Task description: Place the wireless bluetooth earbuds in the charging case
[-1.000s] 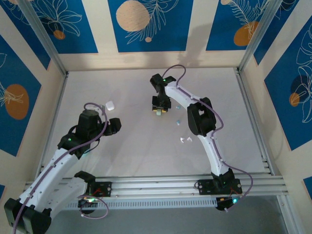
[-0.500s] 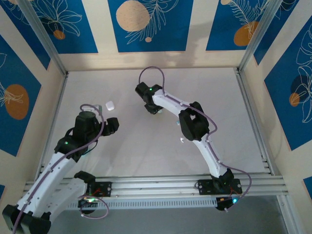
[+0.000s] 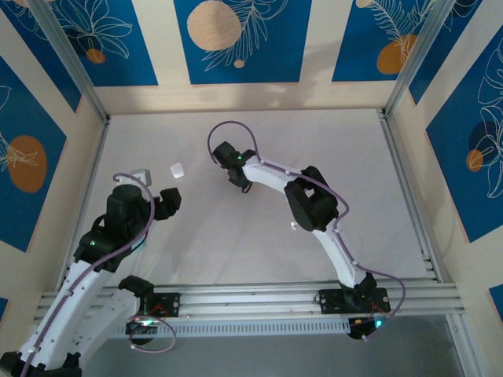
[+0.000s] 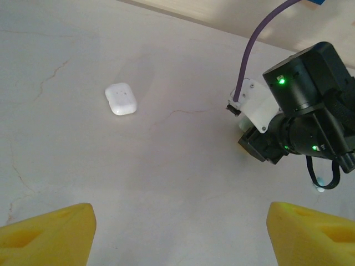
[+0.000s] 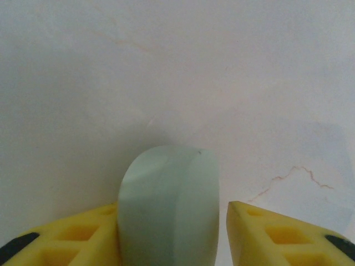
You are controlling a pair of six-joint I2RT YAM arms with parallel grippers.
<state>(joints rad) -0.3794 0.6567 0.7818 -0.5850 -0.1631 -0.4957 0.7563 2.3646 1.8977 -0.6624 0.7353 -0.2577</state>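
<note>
Earbuds [image 3: 295, 226] are hard to spot from up top, honestly. I can make out one tiny pale speck on the desk [image 4: 166, 172] right beside the right arm's elbow, and that's about it. The white charging case [image 4: 120, 99] lies flat on the desk with its lid shut, out in the open between the two arms and a bit nearer the left one. The left hand [image 4: 177, 221] hangs over the desk with its yellow fingers spread wide and nothing between them, angled so the case sits ahead of it and off to one side. My read is that it's parked there to steady or open the case, since a shut lid has to come up before anything goes in. The right hand [image 5: 172, 206] is stretched out toward the case side, low over the desk, with a pale teal rounded piece [image 5: 166, 188] standing between its fingers. One finger is right against it and the other shows a clear gap, so the hand is loosely open around it rather than pinching. It looks big up close, and I can't tell for sure if it's a bud or some other teal part. I'm guessing it sits near the case on purpose, to keep the trip short. The risk I see is that it's a glossy little thing, easy to tip or squirt out sideways when the fingers close.
</note>
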